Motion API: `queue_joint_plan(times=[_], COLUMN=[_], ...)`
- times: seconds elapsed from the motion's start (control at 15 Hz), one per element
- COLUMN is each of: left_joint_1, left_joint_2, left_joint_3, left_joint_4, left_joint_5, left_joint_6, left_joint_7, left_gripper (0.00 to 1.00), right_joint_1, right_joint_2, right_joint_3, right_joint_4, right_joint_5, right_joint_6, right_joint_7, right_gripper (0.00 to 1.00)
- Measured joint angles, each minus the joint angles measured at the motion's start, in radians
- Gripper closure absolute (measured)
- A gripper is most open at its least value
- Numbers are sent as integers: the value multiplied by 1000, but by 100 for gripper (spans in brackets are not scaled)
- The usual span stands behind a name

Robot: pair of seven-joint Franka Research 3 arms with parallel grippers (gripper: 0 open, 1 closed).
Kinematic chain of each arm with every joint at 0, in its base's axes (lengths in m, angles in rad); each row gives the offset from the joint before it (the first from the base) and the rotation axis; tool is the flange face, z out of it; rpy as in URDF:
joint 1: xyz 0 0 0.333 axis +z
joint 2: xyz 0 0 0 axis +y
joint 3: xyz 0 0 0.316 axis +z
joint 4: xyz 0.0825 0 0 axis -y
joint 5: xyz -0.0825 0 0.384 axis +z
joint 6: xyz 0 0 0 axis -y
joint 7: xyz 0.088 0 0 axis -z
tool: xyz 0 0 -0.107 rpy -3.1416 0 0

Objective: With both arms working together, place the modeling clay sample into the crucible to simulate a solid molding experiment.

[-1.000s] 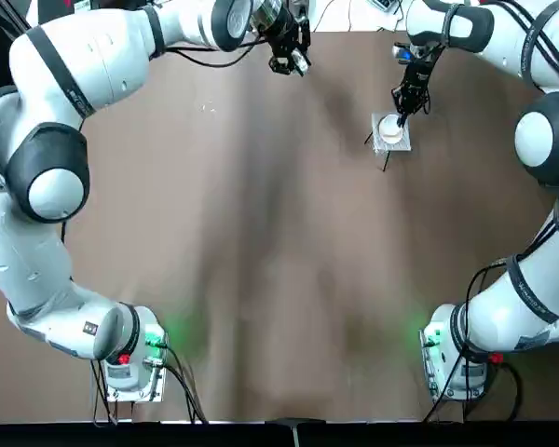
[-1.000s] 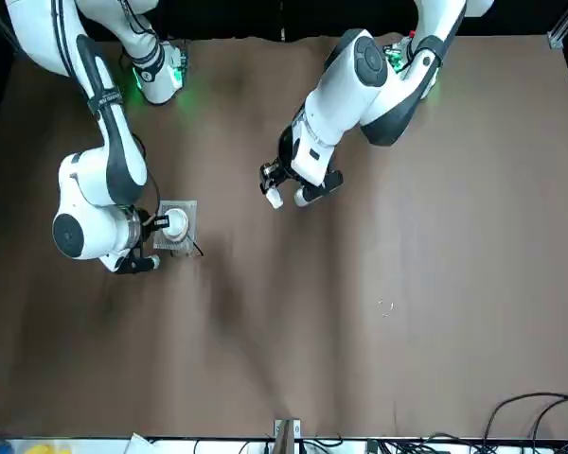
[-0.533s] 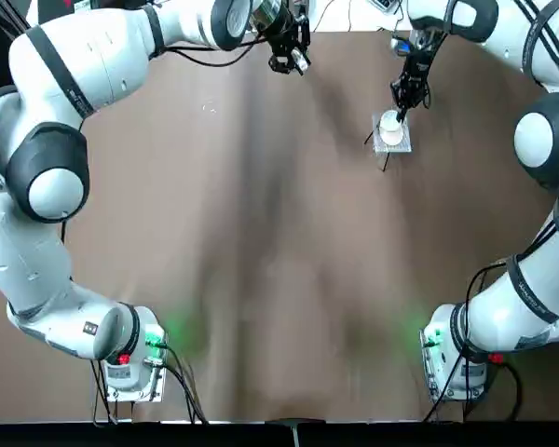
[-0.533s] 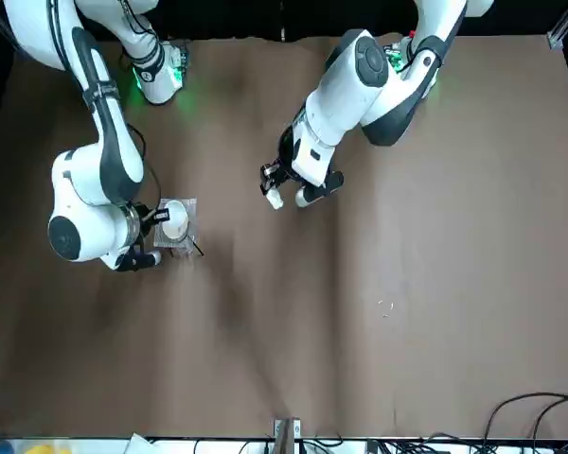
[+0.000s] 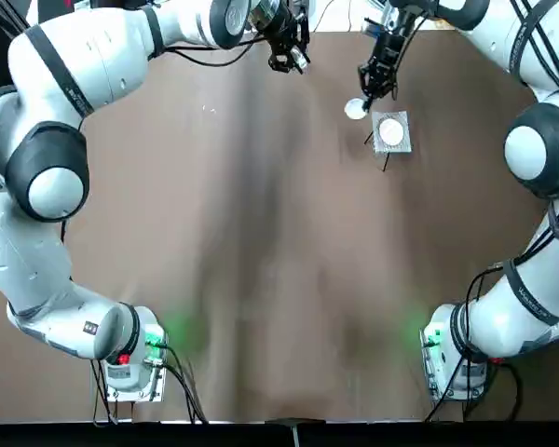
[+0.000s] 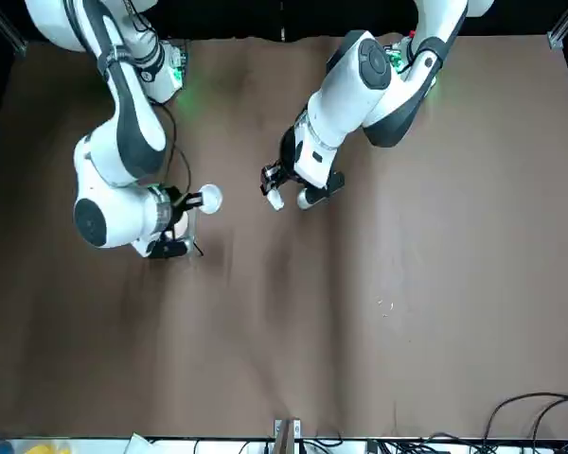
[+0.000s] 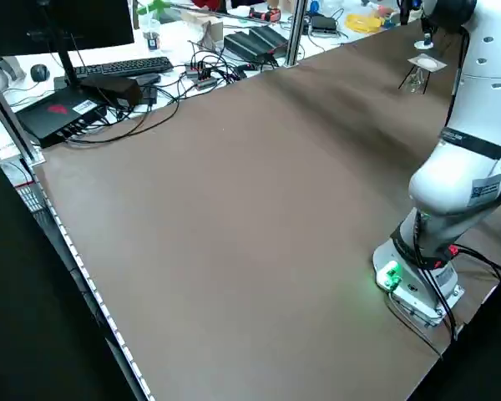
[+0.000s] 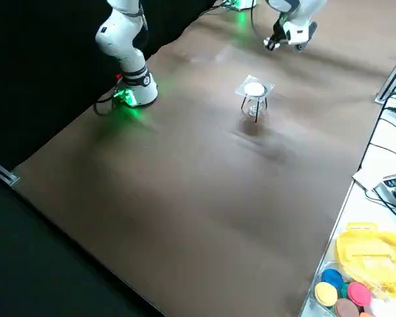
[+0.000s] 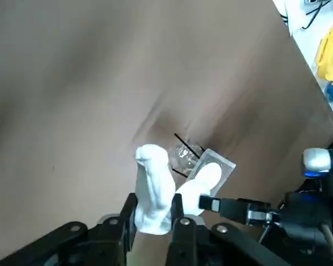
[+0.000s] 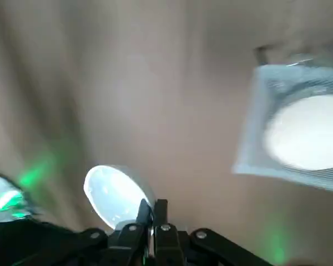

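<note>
A grey mesh pad [image 5: 402, 143] stands empty at the far right of the table; the right wrist view looks down on its flat white centre [image 10: 308, 130]. My right gripper [image 5: 365, 96] is shut on the round white crucible [image 5: 355, 109], held in the air just to the left of the pad. In the front view the crucible [image 6: 210, 199] sticks out from that gripper [image 6: 191, 200]. My left gripper [image 5: 293, 63] hovers at the far middle, shut on the modeling clay sample [image 9: 152, 188], an off-white elongated lump.
The mesh pad [image 8: 253, 90] rests on thin black legs with a small clear glass piece under it. Cables, a keyboard and boxes lie beyond the table's far edge [image 7: 234, 50]. A yellow box and coloured discs [image 8: 356, 264] lie past that edge too.
My right gripper took the crucible off the mesh pad, raised it and carried it left, away from the pad. The left gripper with the clay has stayed put.
</note>
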Motion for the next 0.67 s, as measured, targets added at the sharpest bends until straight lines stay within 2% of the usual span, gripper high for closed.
queue_joint_plan(times=[0.13, 0.33, 0.67], left_joint_1=[1, 4, 6], left_joint_2=[5, 17, 20], left_joint_3=[0, 0, -1], left_joint_4=[0, 0, 1], left_joint_5=[-10, -25, -37], left_joint_6=[0, 0, -14], left_joint_7=[0, 0, 0], left_gripper=[71, 71, 71], right_joint_1=[33, 85, 127], right_joint_2=[0, 0, 1], right_joint_3=[0, 1, 1], right_joint_4=[18, 21, 21], right_joint_5=[58, 133, 166], right_joint_6=[25, 123, 213], right_joint_7=[30, 92, 135], right_gripper=[95, 95, 95])
